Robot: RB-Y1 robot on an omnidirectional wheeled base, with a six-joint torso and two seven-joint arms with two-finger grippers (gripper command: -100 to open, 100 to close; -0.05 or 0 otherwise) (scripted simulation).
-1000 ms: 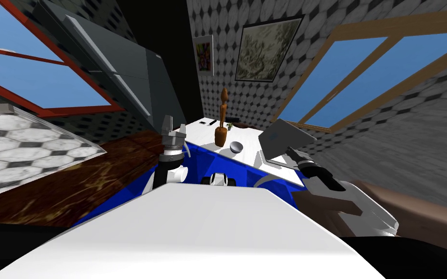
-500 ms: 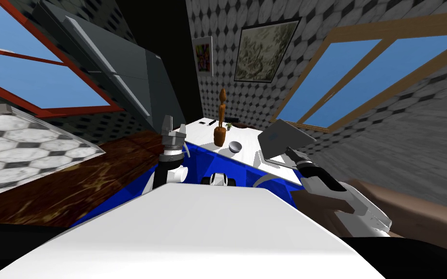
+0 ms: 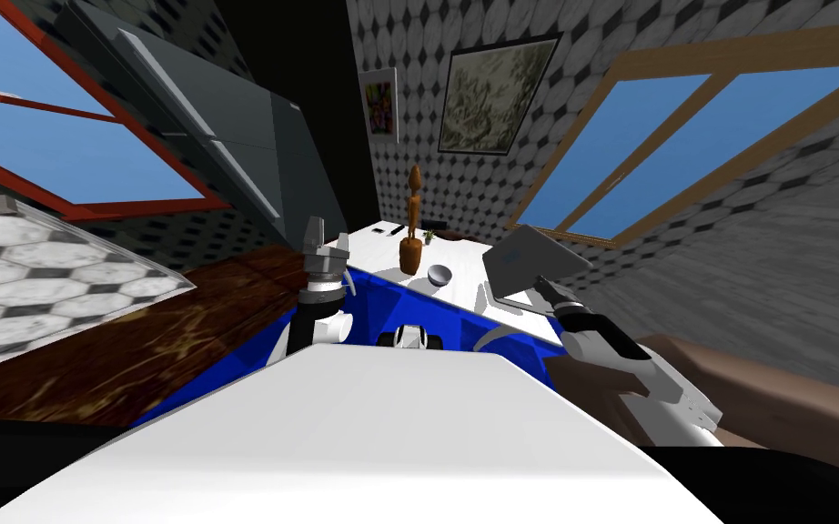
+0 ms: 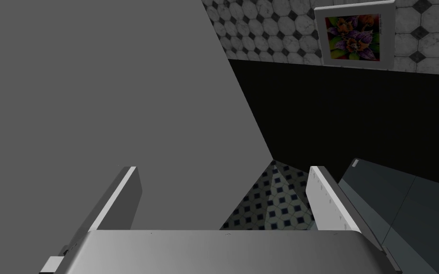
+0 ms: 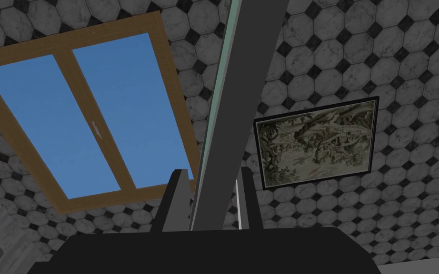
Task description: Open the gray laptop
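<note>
Mid-lift: I hold my right pincer point(image 5: 211, 173) clamped on the laptop lid point(image 5: 244, 85), part-raised. Next I judge: swing it back, easing wrist. Left pincer point(image 4: 223, 173) apart, idle.

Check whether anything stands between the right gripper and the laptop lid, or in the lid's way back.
Nothing visible does. The right gripper is shut on the edge of the lid, which stands half raised. No object shows behind the lid on the table.

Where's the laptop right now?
In the head view the laptop sits on the white table, right of the grey bowl, lid pinched in the right claw.
</note>
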